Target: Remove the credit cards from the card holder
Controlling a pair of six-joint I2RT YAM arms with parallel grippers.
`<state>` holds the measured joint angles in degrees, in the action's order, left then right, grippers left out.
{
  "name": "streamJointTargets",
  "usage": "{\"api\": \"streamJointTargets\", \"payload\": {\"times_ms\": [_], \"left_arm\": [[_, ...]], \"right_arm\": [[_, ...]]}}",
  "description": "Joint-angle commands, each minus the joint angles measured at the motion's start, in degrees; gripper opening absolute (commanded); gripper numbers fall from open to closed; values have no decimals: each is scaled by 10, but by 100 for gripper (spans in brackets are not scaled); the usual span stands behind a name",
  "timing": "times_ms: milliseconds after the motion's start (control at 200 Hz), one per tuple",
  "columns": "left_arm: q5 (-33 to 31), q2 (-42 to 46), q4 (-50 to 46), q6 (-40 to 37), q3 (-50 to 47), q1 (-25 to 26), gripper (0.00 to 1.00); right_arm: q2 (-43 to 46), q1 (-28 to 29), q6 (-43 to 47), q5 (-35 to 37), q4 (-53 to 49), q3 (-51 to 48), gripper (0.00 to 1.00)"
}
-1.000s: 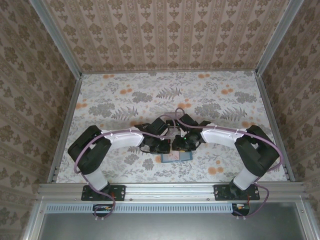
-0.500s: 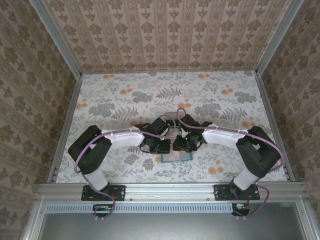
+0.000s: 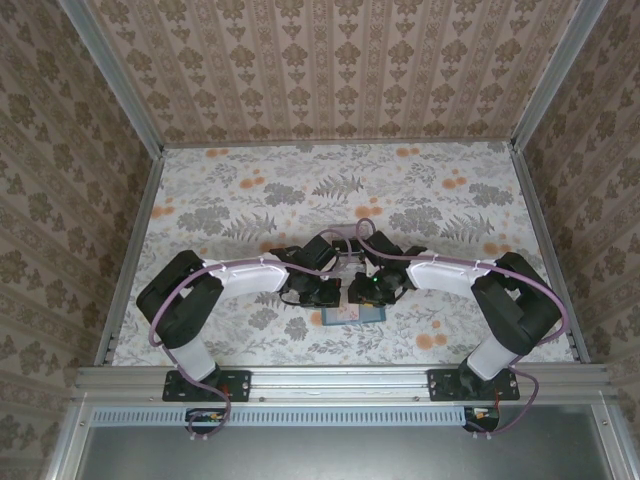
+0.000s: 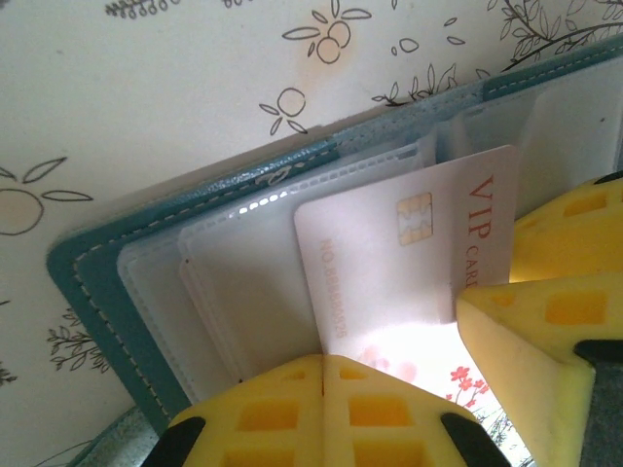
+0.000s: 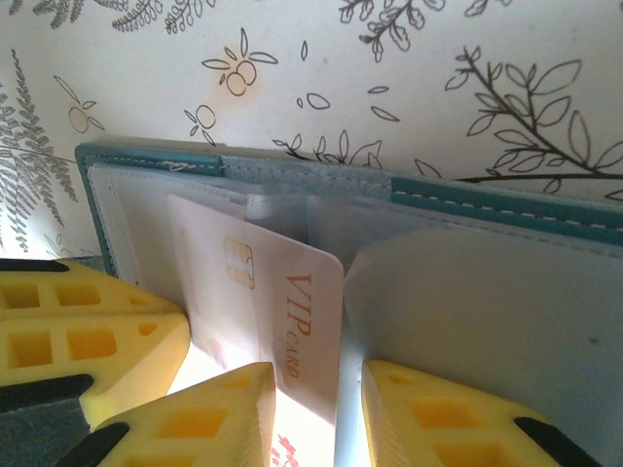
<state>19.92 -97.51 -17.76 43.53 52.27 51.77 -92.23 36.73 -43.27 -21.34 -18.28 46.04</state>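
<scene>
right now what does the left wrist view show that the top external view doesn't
Left wrist view: the credit card close up, with its chip and red VIP lettering, among the clear sleeves, at the tips of the shut left gripper. Top external view: the left arm and right arm reaching in from the near edge over the floral table. Both: the teal card holder.

Holder (image 4: 80,292) looks like soft matt faux leather, finely dimpled, with pale stitching. Sleeves (image 4: 224,282) inside are cloudy clear plastic. Card (image 4: 380,272) is smooth glossy plastic with a metallic chip (image 4: 415,216). Tool fingers (image 4: 263,418) are matt yellow plastic. Worktop (image 4: 146,97) looks matt, printed.
</scene>
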Motion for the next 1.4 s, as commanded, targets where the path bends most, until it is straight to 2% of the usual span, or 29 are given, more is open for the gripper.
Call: {"api": "streamJointTargets", "payload": {"times_ms": [0, 230, 580, 835, 1395], "left_arm": [[-25, -19, -50, -9, -3, 3, 2], [-26, -18, -54, -9, -1, 3, 2], [-29, -11, -56, -9, -3, 3, 2], [-33, -4, -63, -10, -2, 3, 1], [-36, 15, -75, -12, 4, 3, 1]], "right_arm": [[6, -6, -24, -42, 44, -22, 27], [43, -7, -42, -52, 68, -38, 19], [54, -11, -16, -25, 20, -28, 8], [61, -25, 31, 21, -52, -10, 7], [80, -37, 77, 44, -119, 20, 7]]}}
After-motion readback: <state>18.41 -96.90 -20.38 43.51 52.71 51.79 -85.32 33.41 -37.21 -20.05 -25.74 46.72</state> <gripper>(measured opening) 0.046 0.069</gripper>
